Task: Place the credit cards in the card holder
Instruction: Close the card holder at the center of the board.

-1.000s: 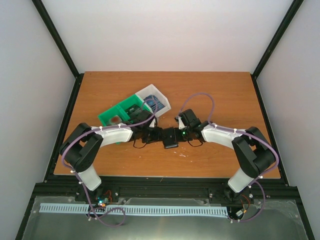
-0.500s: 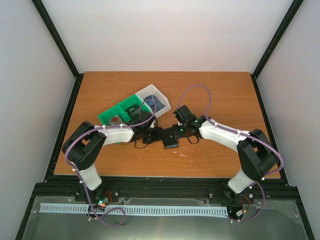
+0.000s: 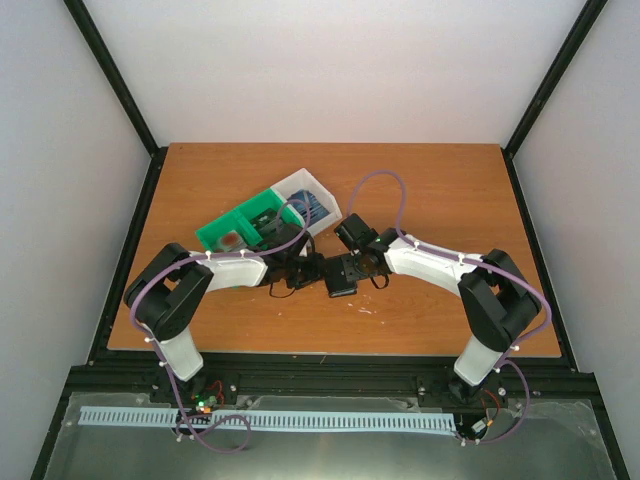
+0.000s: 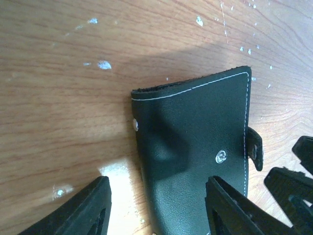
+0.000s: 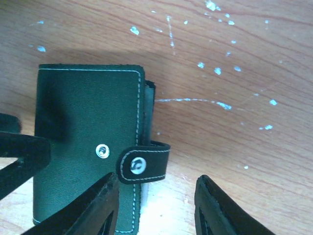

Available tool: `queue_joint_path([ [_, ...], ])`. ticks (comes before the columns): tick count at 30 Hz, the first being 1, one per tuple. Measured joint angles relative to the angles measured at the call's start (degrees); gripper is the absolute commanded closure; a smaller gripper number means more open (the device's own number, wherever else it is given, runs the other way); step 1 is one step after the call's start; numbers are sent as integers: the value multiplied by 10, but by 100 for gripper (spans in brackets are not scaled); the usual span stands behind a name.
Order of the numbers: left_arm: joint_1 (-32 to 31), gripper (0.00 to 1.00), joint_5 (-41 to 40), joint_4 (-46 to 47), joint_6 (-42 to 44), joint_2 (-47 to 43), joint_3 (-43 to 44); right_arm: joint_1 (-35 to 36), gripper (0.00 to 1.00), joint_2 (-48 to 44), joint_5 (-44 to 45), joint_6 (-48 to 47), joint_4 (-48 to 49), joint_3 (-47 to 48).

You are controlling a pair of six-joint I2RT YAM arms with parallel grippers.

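— Seen from above, where does the card holder point(image 3: 342, 277) lie?
— Flat on the table point(image 3: 430, 190), between the left gripper point(image 3: 312, 270) and the right gripper point(image 3: 353, 267), near the bin point(image 3: 214, 233).
— And in the left wrist view?
— The jaws are spread, and the holder's edge lies between them, with bare wood at the left.
— And in the right wrist view?
— The jaws are also spread, above the snap tab point(image 5: 144, 164). There is free wood at the right.

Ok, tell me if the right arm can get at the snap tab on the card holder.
Probably yes: the open right gripper hangs right by the card holder's snap tab, with nothing between them.
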Motion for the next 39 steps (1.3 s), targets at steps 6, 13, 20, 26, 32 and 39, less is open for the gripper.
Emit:
queue_joint_path([
  [6,0,52,-1,12,-10,0,-8,11,56,31,-2,0,-1,22],
  [13,0,53,-2,15,-13,0,-11,26,76,66,24,3,-5,48],
  [20,0,54,-3,15,-12,0,-11,30,97,67,48,7,-19,56],
  [26,0,53,-3,15,-12,0,-11,30,97,67,49,10,-21,56],
  [32,0,53,-2,16,-12,0,-11,30,97,66,43,11,-16,56],
  [39,0,56,1,21,-12,2,-11,30,97,59,11,12,5,55],
])
